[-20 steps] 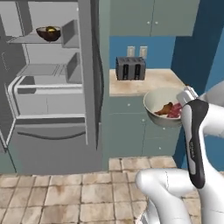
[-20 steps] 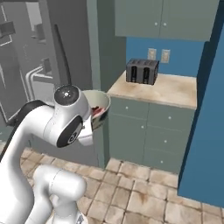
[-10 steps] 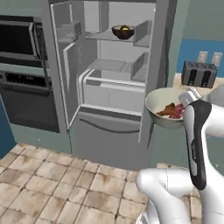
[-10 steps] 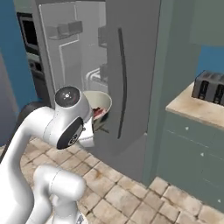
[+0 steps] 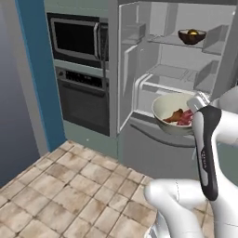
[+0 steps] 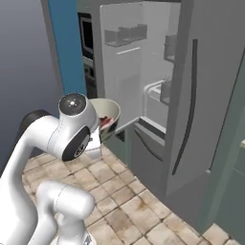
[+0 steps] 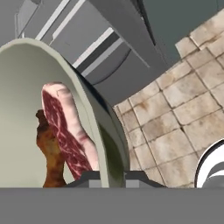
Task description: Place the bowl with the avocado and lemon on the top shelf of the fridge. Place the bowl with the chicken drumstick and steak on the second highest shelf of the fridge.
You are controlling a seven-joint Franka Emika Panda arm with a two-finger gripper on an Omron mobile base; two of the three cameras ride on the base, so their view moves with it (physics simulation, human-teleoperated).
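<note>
A pale grey-cream bowl (image 5: 163, 106) hangs in front of the open fridge, and my gripper (image 5: 196, 103) is shut on its right rim. Inside lie the chicken drumstick (image 5: 174, 116) and the red steak (image 5: 187, 118). In the hand view the bowl's rim (image 7: 89, 114) runs down between the fingertips of my gripper (image 7: 108, 179), with the steak (image 7: 65, 127) and drumstick (image 7: 50, 153) to its left. The dark brown bowl (image 5: 192, 37) with the lemon (image 5: 192, 32) stands on the top shelf (image 5: 168, 42). The avocado is hidden. The second highest shelf (image 5: 168, 72) is bare. From the right base view the pale bowl (image 6: 107, 116) peeks out behind my arm.
The fridge's left door (image 5: 128, 69) stands open. The right door (image 6: 210, 95) is open too, with a long dark handle (image 6: 184, 105). A microwave (image 5: 76, 39) and an oven (image 5: 83, 100) sit left of the fridge, beside a blue panel (image 5: 32, 69). Tiled floor (image 5: 69, 186) lies below.
The whole picture has swung from the counter with the toaster to the fridge, oven and microwave: the camera moved. The pale bowl stays in my gripper.
</note>
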